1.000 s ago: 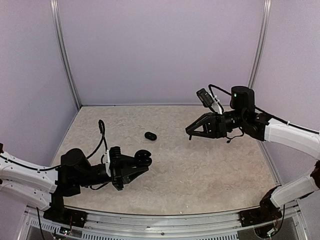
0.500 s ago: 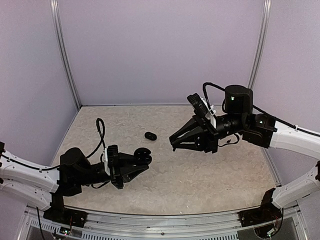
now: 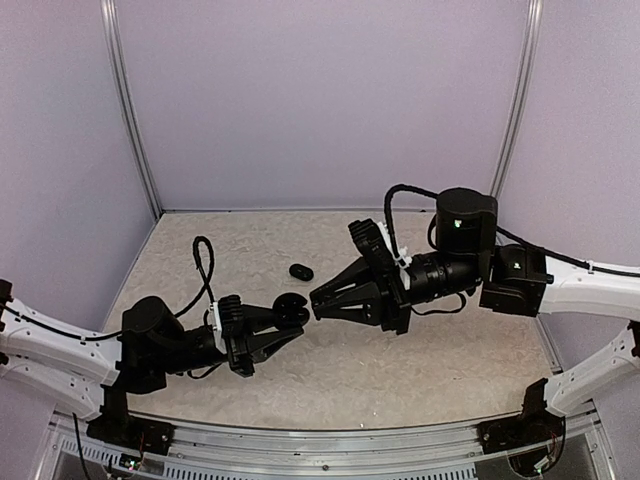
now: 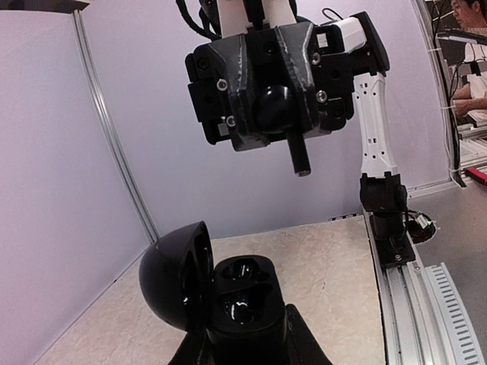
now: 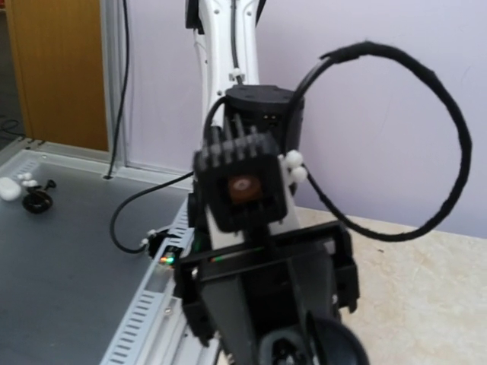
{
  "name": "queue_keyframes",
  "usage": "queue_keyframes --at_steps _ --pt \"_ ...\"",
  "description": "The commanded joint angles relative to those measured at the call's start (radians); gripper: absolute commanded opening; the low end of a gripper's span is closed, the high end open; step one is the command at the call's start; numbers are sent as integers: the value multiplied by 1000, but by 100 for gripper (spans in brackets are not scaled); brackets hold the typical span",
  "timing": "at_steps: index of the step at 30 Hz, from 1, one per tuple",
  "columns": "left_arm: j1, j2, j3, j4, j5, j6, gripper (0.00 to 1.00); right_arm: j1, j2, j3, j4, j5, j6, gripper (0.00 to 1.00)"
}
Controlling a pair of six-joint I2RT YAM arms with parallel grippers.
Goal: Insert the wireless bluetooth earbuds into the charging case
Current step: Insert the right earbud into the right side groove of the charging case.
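My left gripper (image 3: 282, 322) is shut on the base of the charging case (image 4: 243, 300), holding it off the table. Its lid (image 4: 176, 277) hangs open to the left and two glossy wells face up. The case (image 3: 289, 310) also shows from above. My right gripper (image 3: 316, 302) hovers just right of the case, tips pointing at it. In the left wrist view the right gripper (image 4: 275, 106) faces the camera, shut on a black earbud (image 4: 297, 156) whose stem sticks out below. A second earbud (image 3: 301, 271) lies on the table behind the case. The right wrist view catches the case (image 5: 335, 348) at its bottom edge.
The marbled beige table (image 3: 440, 350) is walled by lilac panels on three sides, with a metal rail (image 3: 330, 450) along the near edge. A black cable (image 3: 204, 262) loops up over the left arm. The left arm's wrist (image 5: 242, 190) fills the right wrist view.
My right gripper has swung left and down across the table, from the right side to just beside the open case. The left gripper and case have barely moved.
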Motion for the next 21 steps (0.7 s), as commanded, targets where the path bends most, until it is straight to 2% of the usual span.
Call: queue_keyframes --at_steps 1,11,21 --pt "-26 3 23 38 -64 71 11 45 6 -12 54 111 -38 14" --pt "-66 2 17 57 -149 155 12 109 -38 -86 142 290 -63 13" --pt "-79 26 31 58 -145 191 12 112 -53 -111 184 298 -66 13"
